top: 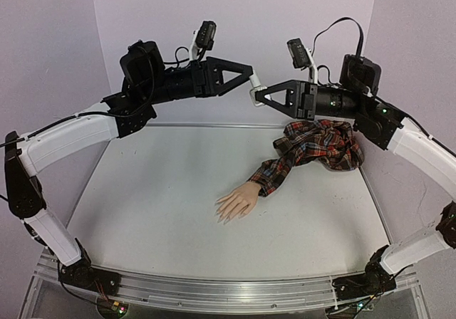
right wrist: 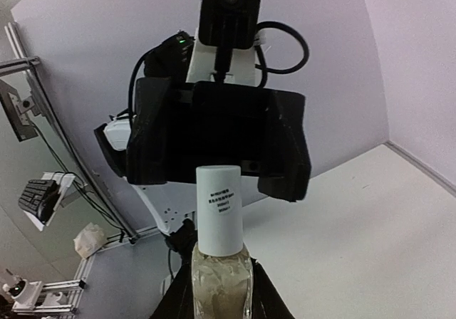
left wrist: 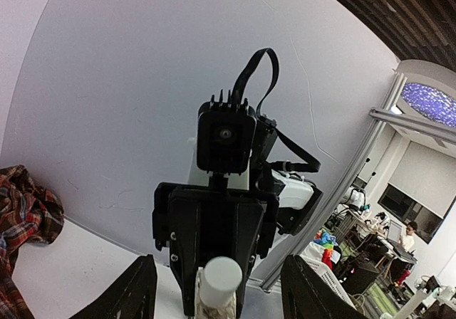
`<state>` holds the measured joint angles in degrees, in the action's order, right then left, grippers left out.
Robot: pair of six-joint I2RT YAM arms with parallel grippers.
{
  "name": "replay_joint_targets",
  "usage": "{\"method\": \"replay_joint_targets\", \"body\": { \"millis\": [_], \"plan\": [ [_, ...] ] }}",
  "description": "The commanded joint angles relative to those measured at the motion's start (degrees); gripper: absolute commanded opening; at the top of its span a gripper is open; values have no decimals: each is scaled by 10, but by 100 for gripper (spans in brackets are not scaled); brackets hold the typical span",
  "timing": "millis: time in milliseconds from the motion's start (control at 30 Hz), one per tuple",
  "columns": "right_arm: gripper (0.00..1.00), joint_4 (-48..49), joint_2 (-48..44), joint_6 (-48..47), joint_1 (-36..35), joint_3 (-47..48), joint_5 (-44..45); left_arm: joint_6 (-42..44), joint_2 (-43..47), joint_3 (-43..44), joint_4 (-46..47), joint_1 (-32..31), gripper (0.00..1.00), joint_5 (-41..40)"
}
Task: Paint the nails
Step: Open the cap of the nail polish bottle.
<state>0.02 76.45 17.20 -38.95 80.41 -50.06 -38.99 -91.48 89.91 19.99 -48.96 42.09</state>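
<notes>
Zero nails look painted: they lie mid-bench on the mannequin hand, well below both grippers. Above the far edge, R gripper clamps the clear bottle; L gripper, fingers spread, flanks its white cap. Uncapping, brushing left, prob.

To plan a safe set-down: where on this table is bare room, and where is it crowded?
Bare: the left half of the white tabletop, between the white-and-black left arm and the skin-coloured mannequin hand; the near strip between that hand and the aluminium front rail. Crowded: the far right, where the bunched red plaid shirt lies.
</notes>
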Motion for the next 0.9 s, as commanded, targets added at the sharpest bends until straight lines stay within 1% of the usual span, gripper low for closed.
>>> {"method": "replay_joint_targets", "body": {
  "millis": [0,100,200,400,500,733,800,867],
  "plan": [
    [0,83,16,68,1,25,-87,-13,-25,52,29,2,60,54],
    [0,86,20,69,6,20,-83,-20,-25,49,41,2,51,65],
    [0,93,21,72,13,15,-76,-20,-24,44,43,2,49,73],
    [0,97,29,74,19,12,-72,-12,-27,48,27,2,34,68],
    [0,97,33,75,19,12,-69,2,-31,63,3,2,26,53],
    [0,95,35,70,19,10,-49,27,-41,94,-46,2,12,8],
    [0,93,33,63,19,8,-27,37,-41,100,-66,2,7,-15],
    [0,70,28,43,19,7,10,54,-37,99,-85,1,1,-50]
  ]
}}
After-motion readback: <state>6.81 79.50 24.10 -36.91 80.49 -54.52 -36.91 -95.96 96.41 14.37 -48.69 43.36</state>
